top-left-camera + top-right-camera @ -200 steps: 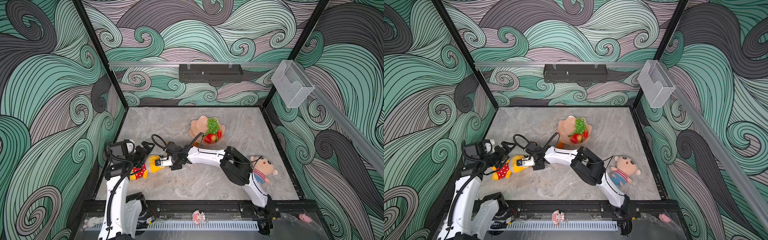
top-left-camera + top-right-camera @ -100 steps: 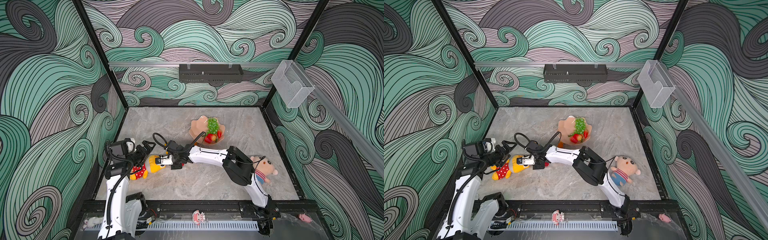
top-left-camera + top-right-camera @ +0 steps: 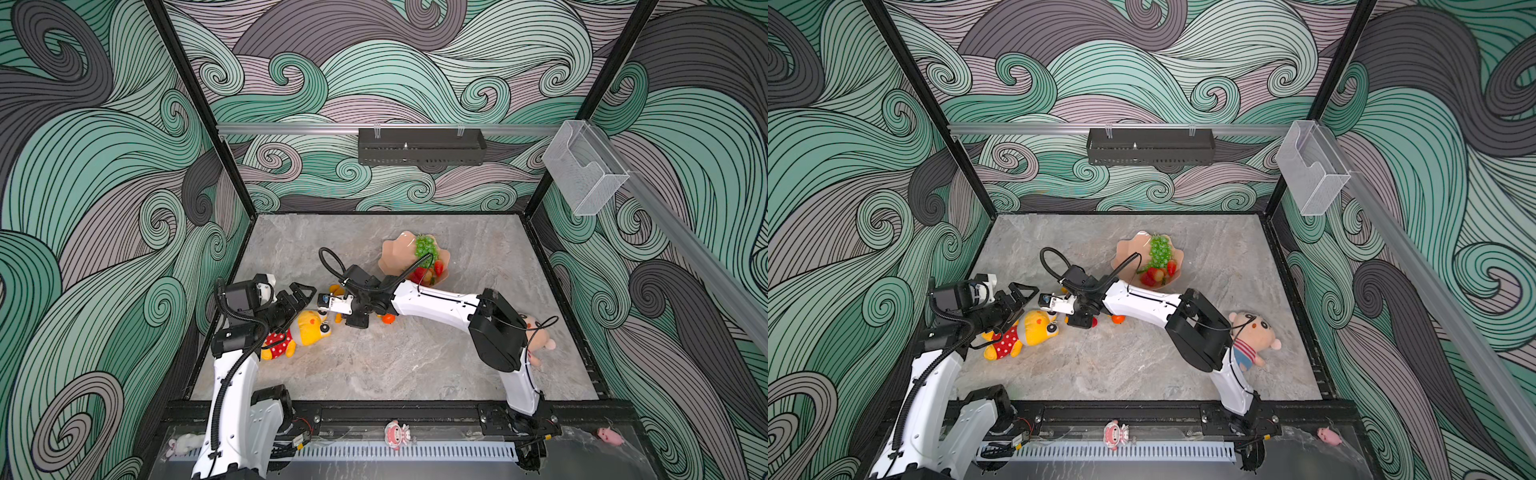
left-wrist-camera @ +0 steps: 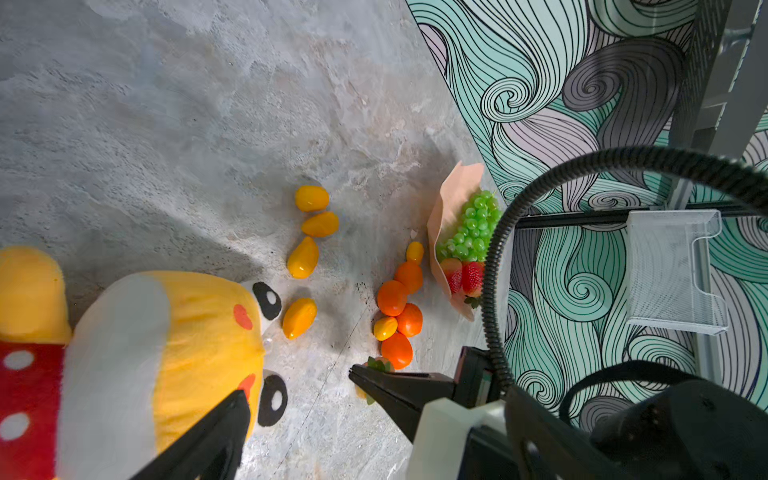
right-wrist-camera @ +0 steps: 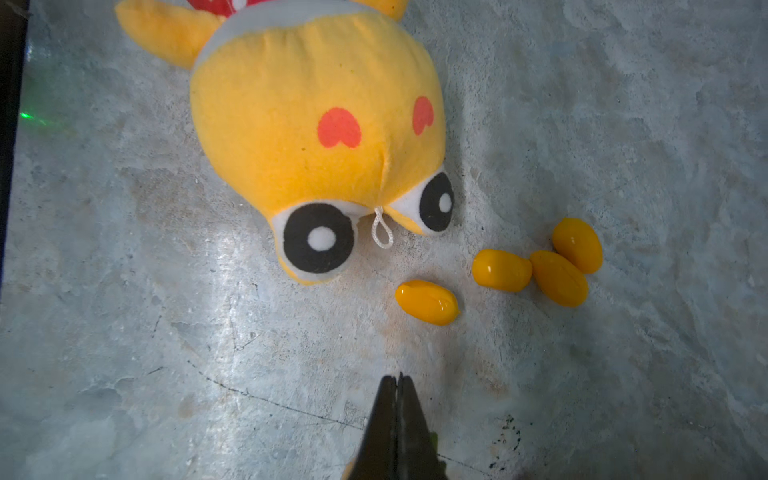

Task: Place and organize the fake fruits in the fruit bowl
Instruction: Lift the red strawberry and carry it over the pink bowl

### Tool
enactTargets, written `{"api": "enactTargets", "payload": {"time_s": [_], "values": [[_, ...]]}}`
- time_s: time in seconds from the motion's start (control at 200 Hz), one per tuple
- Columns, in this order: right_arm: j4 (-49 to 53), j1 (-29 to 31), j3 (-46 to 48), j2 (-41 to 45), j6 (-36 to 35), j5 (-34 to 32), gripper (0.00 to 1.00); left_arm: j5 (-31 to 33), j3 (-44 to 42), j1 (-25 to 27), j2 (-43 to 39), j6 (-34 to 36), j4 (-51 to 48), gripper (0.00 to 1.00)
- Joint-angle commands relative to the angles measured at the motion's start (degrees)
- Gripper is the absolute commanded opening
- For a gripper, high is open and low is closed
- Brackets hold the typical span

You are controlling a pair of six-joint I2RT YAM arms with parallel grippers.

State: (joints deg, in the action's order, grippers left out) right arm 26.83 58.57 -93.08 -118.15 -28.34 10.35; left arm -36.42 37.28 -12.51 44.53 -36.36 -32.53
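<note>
Four oval yellow-orange plastic kumquats (image 5: 501, 270) lie loose; the right gripper (image 5: 397, 386), jaws pressed together (nothing visibly pinched), could knock them rolling.

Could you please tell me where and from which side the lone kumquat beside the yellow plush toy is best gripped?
Grip the kumquat across its narrow middle, coming from straight above. It lies flat, an oval apart from the plush toy, and both long sides look free.
</note>
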Motion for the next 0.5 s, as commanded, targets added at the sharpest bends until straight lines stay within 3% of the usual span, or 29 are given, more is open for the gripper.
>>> {"api": "enactTargets", "payload": {"time_s": [0.0,0.14,0.265,0.495], "values": [[1.3,-1.5,0.4,3.7,6.7,1.1,0.0,1.0,2.5,1.8,0.7,2.5,-0.5,0.99],[1.5,-4.0,1.2,6.0,13.8,1.0,0.0,3.5,3.9,5.7,1.7,3.2,0.0,0.99],[1.5,-6.8,2.6,8.2,18.4,0.9,0.0,7.7,5.3,12.4,3.6,2.8,1.4,0.99],[3.6,-12.4,5.1,12.2,20.6,-2.9,0.0,13.8,7.3,24.7,9.4,0.0,6.7,0.99]]}}
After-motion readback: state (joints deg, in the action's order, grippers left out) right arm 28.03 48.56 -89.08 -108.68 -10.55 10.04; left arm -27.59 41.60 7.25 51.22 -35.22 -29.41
